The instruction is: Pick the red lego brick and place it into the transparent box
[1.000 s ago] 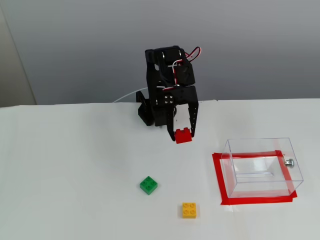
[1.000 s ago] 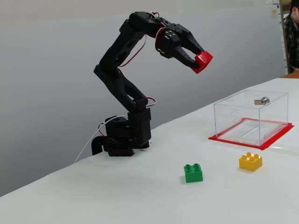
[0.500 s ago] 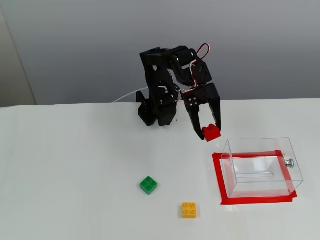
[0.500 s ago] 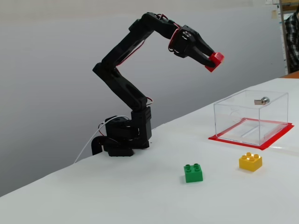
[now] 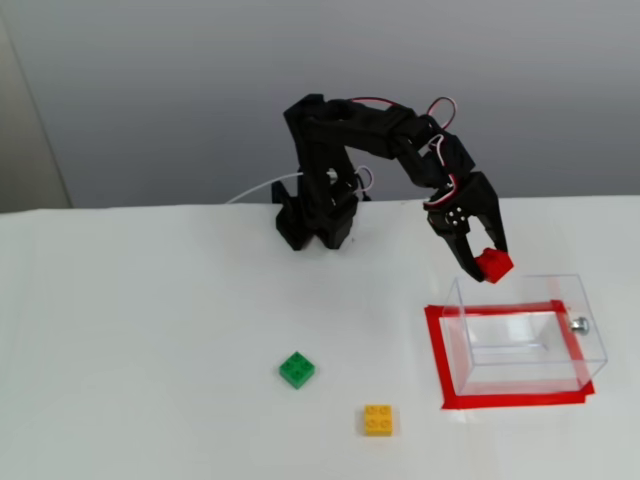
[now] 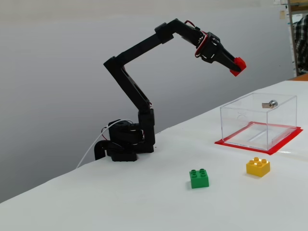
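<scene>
Red lego brick (image 6: 237,65) sat pinched in the end effector (image 6: 235,67), held high above the tabletop (image 6: 144,202), with the transparent box (image 6: 257,120) below and slightly ahead of it.

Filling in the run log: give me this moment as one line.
gripper: shut on red lego brick | position: raised above transparent box | box: empty | green brick, yellow brick: on table

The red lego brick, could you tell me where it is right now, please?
The red lego brick is pinched in the gripper, held in the air above the transparent box on the right in both fixed views.
</scene>
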